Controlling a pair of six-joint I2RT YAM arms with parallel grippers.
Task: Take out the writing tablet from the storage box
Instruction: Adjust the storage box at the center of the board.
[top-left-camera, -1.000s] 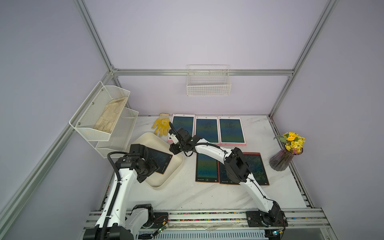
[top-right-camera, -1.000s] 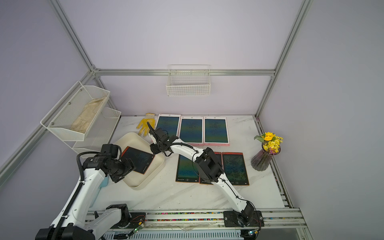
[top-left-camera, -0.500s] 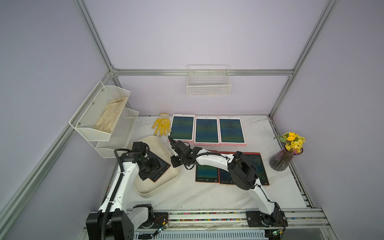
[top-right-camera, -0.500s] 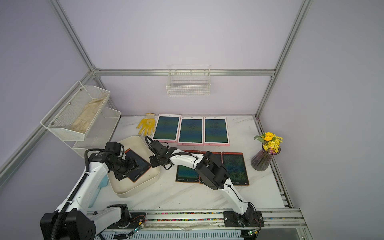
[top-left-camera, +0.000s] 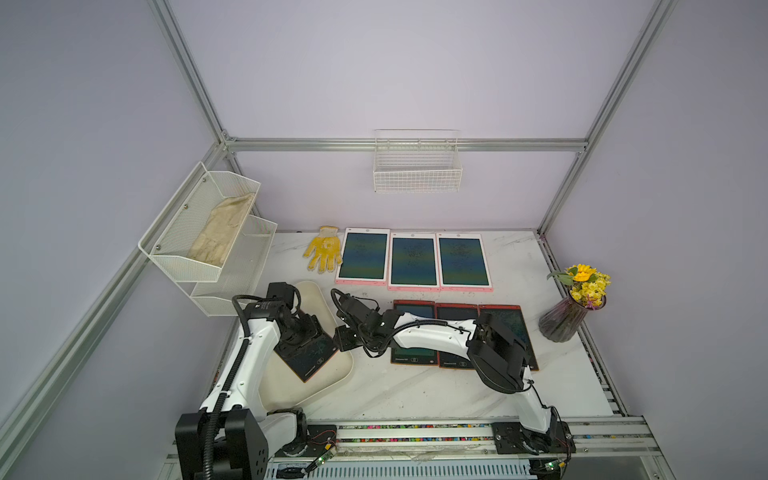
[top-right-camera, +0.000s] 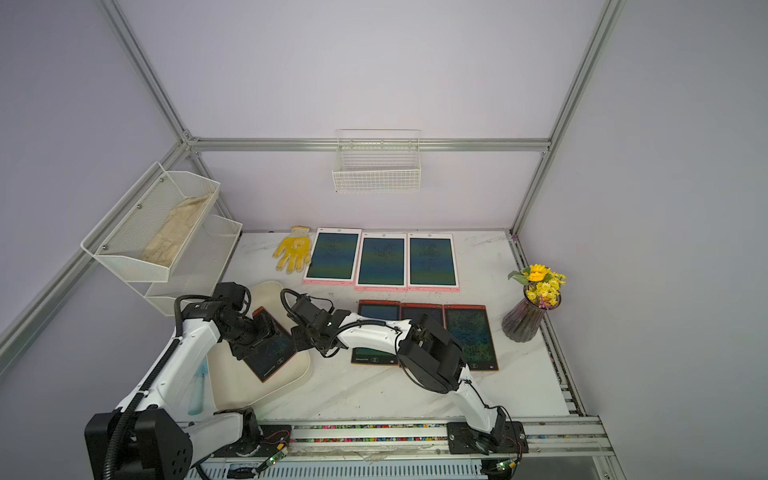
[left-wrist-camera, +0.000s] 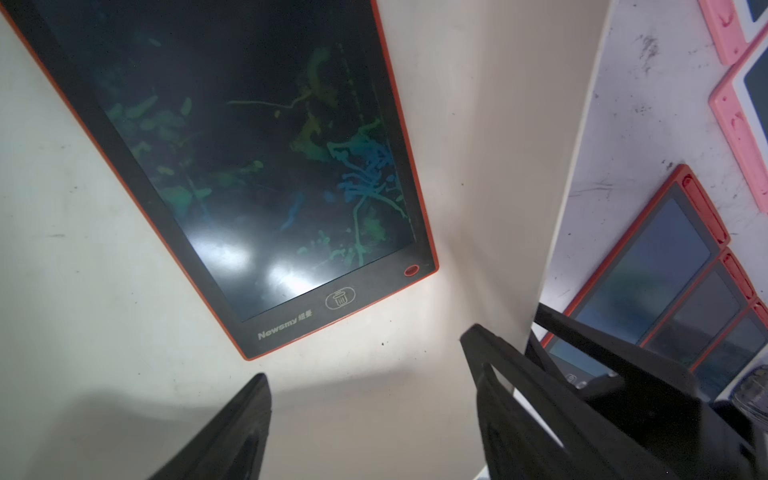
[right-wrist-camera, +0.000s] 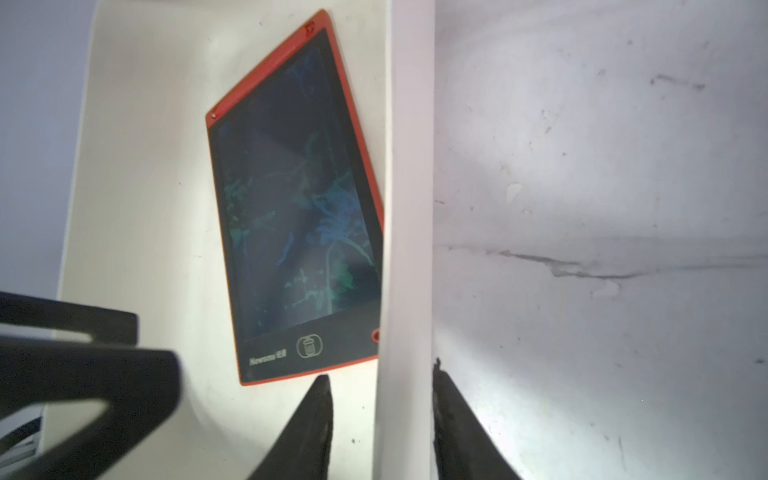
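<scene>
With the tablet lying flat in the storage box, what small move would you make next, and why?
Probably close the right gripper on the storage box wall to steady it: its jaws straddle that wall, with a gap on the inner side. The writing tablet lies flat inside, and the open left gripper hovers by its logo end.

Writing tablet, lower bezel: brand "Newsmy" plus two Chinese characters; read upright, a bin icon sits at 3 o'clock of it. Both wrist views confirm.
</scene>
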